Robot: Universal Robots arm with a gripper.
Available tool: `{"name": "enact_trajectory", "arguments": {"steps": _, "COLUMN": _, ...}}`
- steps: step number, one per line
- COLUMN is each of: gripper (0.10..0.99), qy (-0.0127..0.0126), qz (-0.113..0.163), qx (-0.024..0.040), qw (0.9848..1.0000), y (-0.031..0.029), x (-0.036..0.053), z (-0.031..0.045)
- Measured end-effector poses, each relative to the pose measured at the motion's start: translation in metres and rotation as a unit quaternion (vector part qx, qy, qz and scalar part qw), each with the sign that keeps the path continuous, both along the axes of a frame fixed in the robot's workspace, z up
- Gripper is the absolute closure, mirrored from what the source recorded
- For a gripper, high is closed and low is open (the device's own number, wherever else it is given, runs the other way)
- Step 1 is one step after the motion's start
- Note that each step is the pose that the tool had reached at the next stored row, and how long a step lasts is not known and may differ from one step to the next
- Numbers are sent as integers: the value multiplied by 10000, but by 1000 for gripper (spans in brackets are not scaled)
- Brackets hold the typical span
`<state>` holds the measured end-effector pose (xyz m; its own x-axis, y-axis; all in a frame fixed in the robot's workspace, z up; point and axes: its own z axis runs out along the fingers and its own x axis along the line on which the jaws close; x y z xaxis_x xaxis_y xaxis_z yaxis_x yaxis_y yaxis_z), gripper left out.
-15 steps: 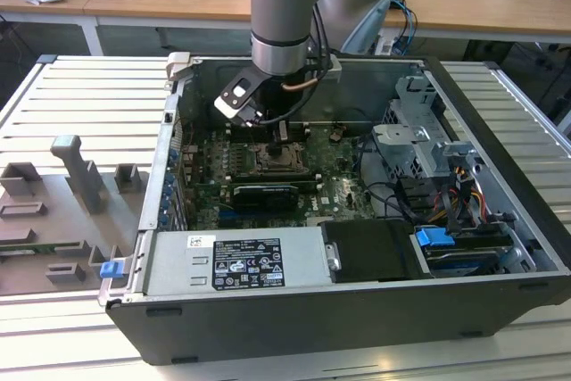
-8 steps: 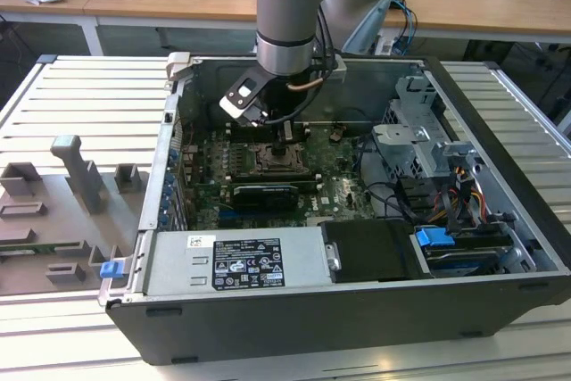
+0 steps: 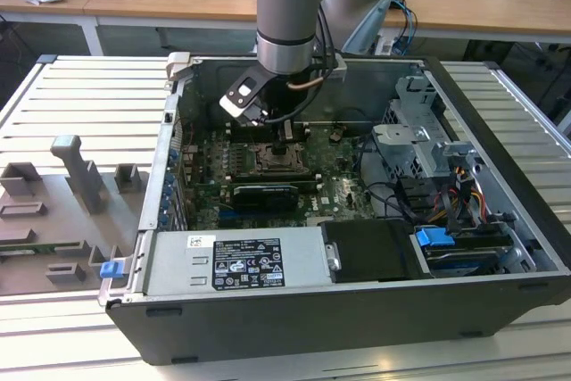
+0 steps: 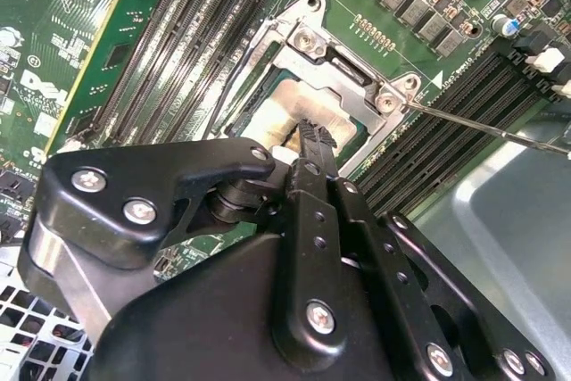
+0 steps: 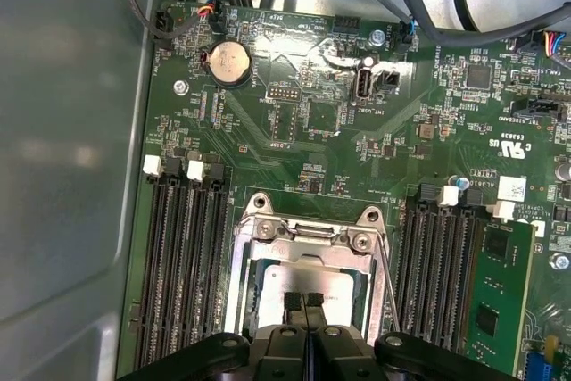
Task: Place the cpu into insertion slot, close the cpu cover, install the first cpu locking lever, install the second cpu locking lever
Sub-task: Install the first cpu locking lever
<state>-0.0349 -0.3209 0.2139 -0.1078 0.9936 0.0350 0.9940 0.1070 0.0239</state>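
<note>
Directly under the gripper [image 5: 303,301], whose black fingers [image 5: 291,302] are pressed together on nothing, the flat, dull-silver cpu [image 5: 308,276] lies in the slot [image 5: 257,296], framed by the square metal cover [image 5: 308,236]; the fingers hide its near half.

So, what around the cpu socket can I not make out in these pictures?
First wrist view: the gripper hides the near part of the cpu and the cpu cover; whether its tips touch the cpu is unclear.
Second wrist view: the locking lever is cut off by the picture's edge.
Exterior view: the arm hides part of the insertion slot.
</note>
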Motion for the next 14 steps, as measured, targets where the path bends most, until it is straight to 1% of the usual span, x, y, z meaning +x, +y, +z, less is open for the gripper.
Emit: {"name": "enact_trajectory", "arguments": {"steps": 14, "gripper": 980, "qy": 0, "qz": 0, "qx": 0, "qw": 10000, "y": 0, "x": 0, "z": 29}}
